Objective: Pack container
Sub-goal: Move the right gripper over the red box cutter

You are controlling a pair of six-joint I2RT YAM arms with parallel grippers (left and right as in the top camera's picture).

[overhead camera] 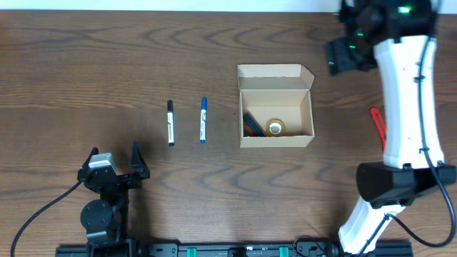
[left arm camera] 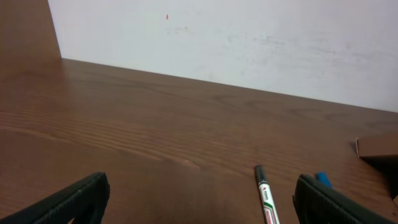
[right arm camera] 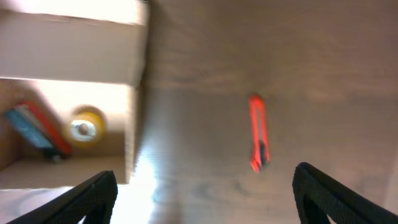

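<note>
Container (overhead camera: 276, 140) right of table centre, long axis left-right in overhead view. Opening faces up, lid flap raised on far side, away from arm bases. Inside: yellow tape roll (overhead camera: 275, 127) near middle, red-and-blue items (overhead camera: 250, 125) by left wall, too blurred to identify. Black marker (overhead camera: 171, 123) and blue marker (overhead camera: 203, 120) left of box, parallel, apart. Red cutter (right arm camera: 258, 132) on table right of box. Left gripper (overhead camera: 114, 158) spread wide, empty. Right gripper (right arm camera: 205, 196) spread wide, empty.
</note>
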